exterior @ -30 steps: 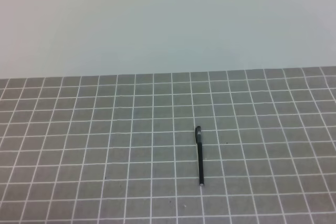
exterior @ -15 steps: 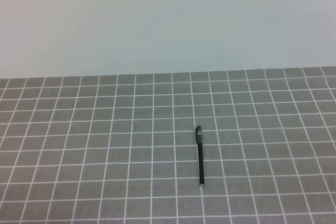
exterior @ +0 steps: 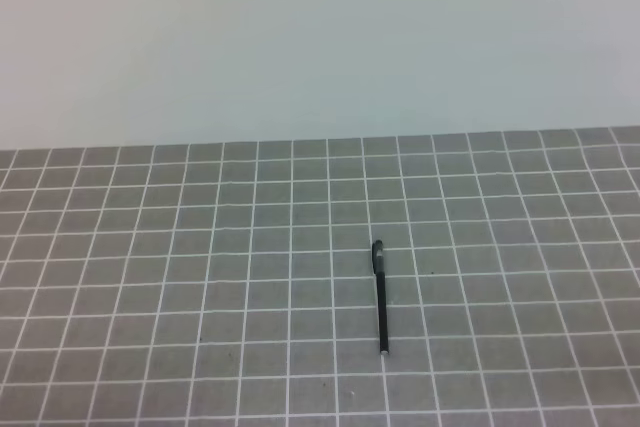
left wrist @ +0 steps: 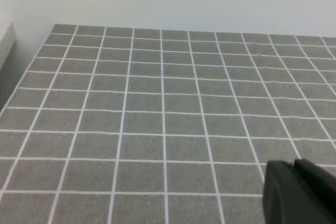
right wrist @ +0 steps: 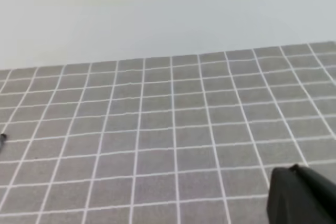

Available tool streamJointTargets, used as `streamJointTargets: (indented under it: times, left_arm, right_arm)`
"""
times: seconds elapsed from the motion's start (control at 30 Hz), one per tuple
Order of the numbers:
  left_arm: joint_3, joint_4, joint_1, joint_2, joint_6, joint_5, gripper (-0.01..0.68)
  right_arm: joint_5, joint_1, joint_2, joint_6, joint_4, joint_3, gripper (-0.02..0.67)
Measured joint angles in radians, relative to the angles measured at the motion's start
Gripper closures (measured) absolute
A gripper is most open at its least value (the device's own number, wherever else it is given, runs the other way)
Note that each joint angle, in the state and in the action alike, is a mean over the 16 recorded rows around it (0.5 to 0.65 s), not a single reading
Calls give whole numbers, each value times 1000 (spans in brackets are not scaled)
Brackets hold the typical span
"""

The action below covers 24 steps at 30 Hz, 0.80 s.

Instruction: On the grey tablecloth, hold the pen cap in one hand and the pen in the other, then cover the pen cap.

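Black gripper (left wrist: 299,192) corners visible, jaw opening unclear, touching nothing.

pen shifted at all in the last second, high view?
No. The pen lies along the same white grid line of the grey tablecloth, top end in the same square.

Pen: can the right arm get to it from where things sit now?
Probably yes. The pen lies alone on the grey tablecloth, nothing beside or over it. Neither arm shows in the exterior high view, so the actual approach path can't be confirmed.
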Motion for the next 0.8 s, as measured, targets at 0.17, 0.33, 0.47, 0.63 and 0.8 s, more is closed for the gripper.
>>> streamJointTargets:
  times: [0.17, 0.33, 0.47, 0.63, 0.8]
  left_arm:
    - [0, 0, 0, 0, 0, 0, 673]
    - [0, 0, 0, 0, 0, 0, 673]
    - [0, 0, 0, 0, 0, 0, 673]
    - [0, 0, 0, 0, 0, 0, 673]
    - [0, 0, 0, 0, 0, 0, 673]
  right_arm:
    - [-92, -76, -63, 27, 7, 95, 645]
    - [-103, -115, -133, 46, 15, 147, 645]
    - [-98, -128, -177, 48, 21, 165, 645]
    - [-83, -131, -200, 26, 58, 168, 645]
    - [-76, -131, -200, 15, 75, 168, 645]
